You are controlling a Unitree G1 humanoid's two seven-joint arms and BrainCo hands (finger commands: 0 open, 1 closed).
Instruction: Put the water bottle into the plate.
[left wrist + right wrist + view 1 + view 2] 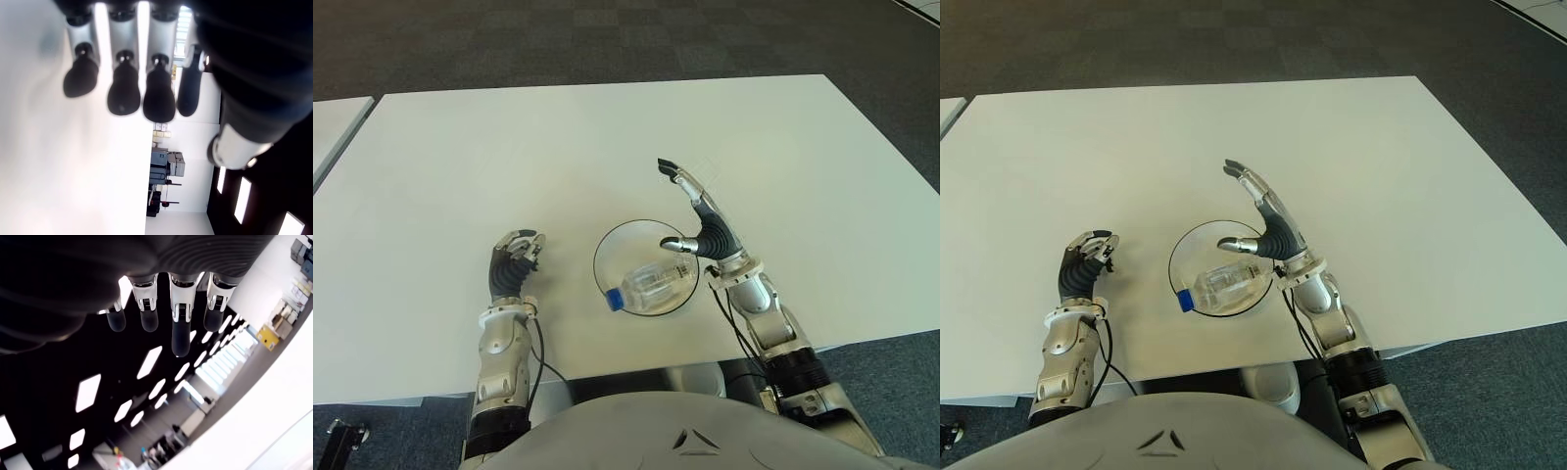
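Note:
A clear water bottle (pixel 651 284) with a blue cap (pixel 614 298) lies on its side inside the round glass plate (pixel 625 233), cap toward the plate's left rim. My right hand (pixel 680 211) is at the plate's right edge, open, fingers (pixel 178 328) stretched out and away from the bottle, thumb over the rim. It holds nothing. My left hand (pixel 517 257) shows left of the plate over the table, its fingers (pixel 124 93) curled with nothing in them.
The white table (pixel 607 137) stretches wide behind and to both sides of the plate. Its near edge runs just below the plate. A second table's corner (pixel 333 117) shows at the far left. Dark carpet (pixel 607 39) lies beyond.

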